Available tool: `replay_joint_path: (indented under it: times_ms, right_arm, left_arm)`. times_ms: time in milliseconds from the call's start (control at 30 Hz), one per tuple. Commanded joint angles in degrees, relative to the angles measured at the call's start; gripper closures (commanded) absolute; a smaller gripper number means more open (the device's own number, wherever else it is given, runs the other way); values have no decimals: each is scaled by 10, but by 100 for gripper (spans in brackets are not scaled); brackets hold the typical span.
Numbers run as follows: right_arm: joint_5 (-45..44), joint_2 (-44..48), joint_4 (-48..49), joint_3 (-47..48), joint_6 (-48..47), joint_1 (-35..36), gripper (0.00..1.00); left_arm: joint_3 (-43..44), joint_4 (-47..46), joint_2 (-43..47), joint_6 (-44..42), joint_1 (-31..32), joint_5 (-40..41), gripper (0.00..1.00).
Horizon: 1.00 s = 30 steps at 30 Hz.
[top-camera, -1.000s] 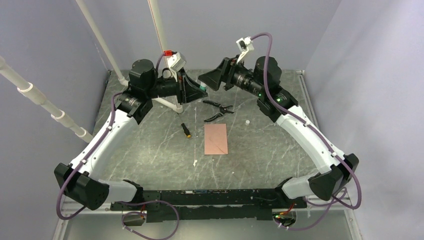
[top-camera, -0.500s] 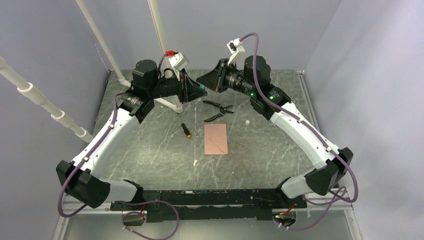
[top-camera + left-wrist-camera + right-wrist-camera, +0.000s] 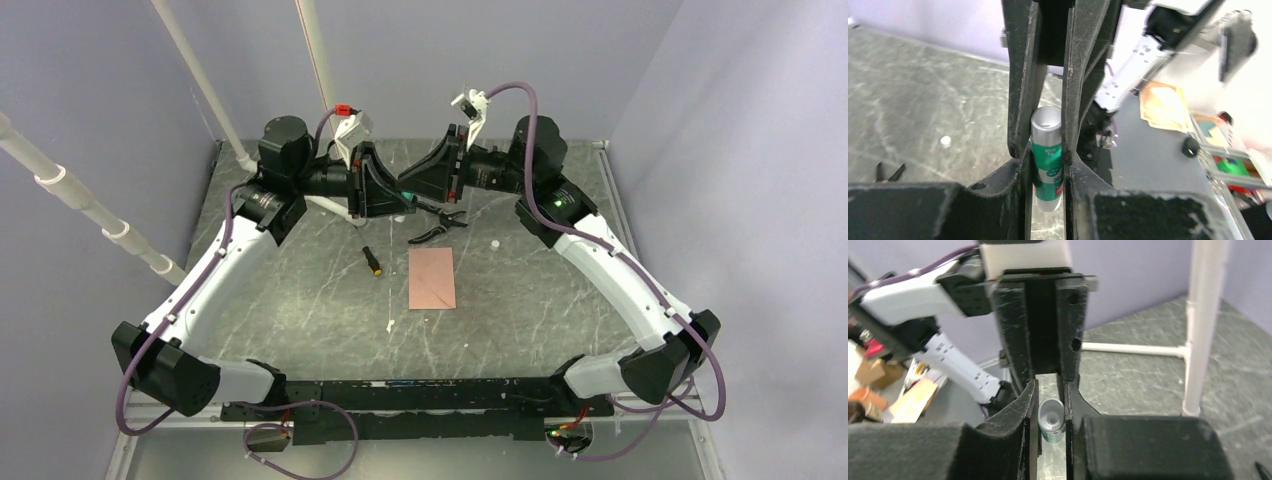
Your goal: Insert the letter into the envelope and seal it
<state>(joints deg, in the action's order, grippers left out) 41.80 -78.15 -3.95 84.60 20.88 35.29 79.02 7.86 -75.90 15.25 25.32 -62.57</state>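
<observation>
**Both hands clamped on a glue stick, envelope lying apart on the bench**

The left hand (image 3: 1047, 156) and right hand (image 3: 1052, 412) meet tip to tip in the air over the far middle of the bench (image 3: 300, 290). Each is closed on opposite ends of the same green-and-white glue stick (image 3: 1046, 132).

The envelope (image 3: 431, 278) lies flat at mid-bench, well apart from both hands, on the near side of them and lower. No flap shows, and no separate letter can be made out. Pliers (image 3: 437, 220) lie between the envelope and the hands.
</observation>
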Motion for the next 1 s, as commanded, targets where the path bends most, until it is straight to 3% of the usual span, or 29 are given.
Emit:
replay_joint_path:
  times_ms: [0, 167, 200, 267, 300, 367, 500, 800, 867, 967]
  right_arm:
    - [181, 19, 98, 18, -37, 9, 100]
    - [209, 17, 121, 26, -9, 9, 100]
    - [188, 17, 118, 28, 5, 9, 93]
    - [127, 16, 97, 33, 18, 8, 47]
    - [81, 15, 76, 39, 28, 8, 33]
    - [-43, 15, 44, 47, 52, 8, 25]
    - [-140, 16, 15, 32, 96, 9, 23]
    - [-160, 0, -25, 47, 109, 10, 25]
    - [-153, -4, -28, 50, 111, 10, 31]
    - [-136, -16, -35, 62, 110, 11, 52]
  left_arm:
    - [16, -108, 9, 78, 3, -149, 98]
    - [4, -198, 13, 137, 3, -182, 97]
    - [4, -197, 14, 135, 3, -180, 98]
    - [8, -172, 14, 117, 3, -160, 98]
    - [11, -151, 16, 99, 3, -144, 98]
    - [19, -91, 20, 50, 3, -85, 98]
    - [11, -48, 35, 1, 2, 45, 97]
    - [2, -43, 44, -9, 2, 109, 97]
    - [0, -42, 48, -8, 3, 126, 98]
    - [-2, -46, 51, -6, 3, 133, 98]
